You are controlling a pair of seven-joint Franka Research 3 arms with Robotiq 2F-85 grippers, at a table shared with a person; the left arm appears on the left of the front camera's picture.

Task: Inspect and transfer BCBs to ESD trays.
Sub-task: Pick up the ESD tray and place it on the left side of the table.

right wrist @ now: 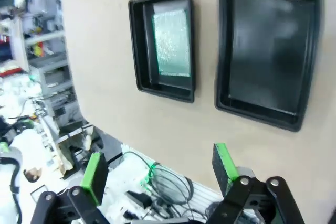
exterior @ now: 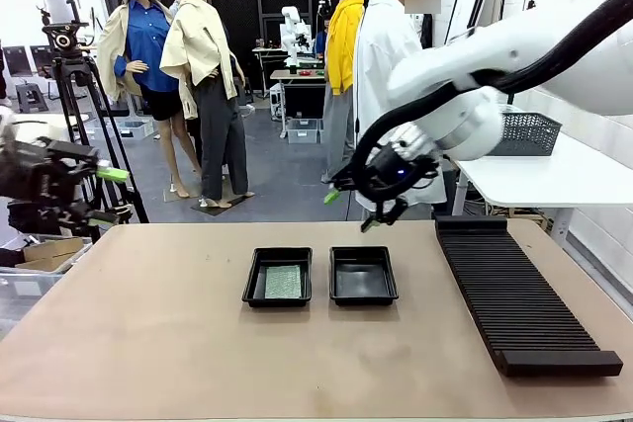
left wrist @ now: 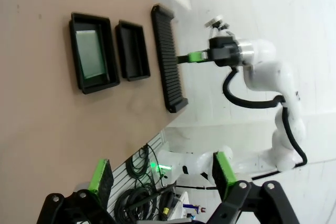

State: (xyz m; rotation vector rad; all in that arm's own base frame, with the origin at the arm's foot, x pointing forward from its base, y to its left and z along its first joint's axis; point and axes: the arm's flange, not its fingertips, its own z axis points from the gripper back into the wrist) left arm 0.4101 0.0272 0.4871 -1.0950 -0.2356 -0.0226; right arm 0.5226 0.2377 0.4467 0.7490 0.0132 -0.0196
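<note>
Two black ESD trays lie side by side at the table's middle. The left tray [exterior: 252, 279] [left wrist: 75, 51] [right wrist: 137, 45] holds one green BCB [exterior: 284, 282] [left wrist: 92, 53] [right wrist: 170, 43] flat on its floor. The right tray [exterior: 363, 279] [left wrist: 134, 51] [right wrist: 268, 51] holds nothing. My right gripper [exterior: 354, 208] [right wrist: 157, 170] hangs open and empty in the air above the table's far edge, behind the bare tray. My left gripper [exterior: 107, 197] [left wrist: 161, 174] is open and empty, raised off the table's far left corner.
A long black ribbed rack [exterior: 514, 289] [left wrist: 168, 59] lies along the table's right side. A person in a white shirt [exterior: 381, 46] stands behind the far edge. A white side table with a dark basket [exterior: 529, 133] stands at the right.
</note>
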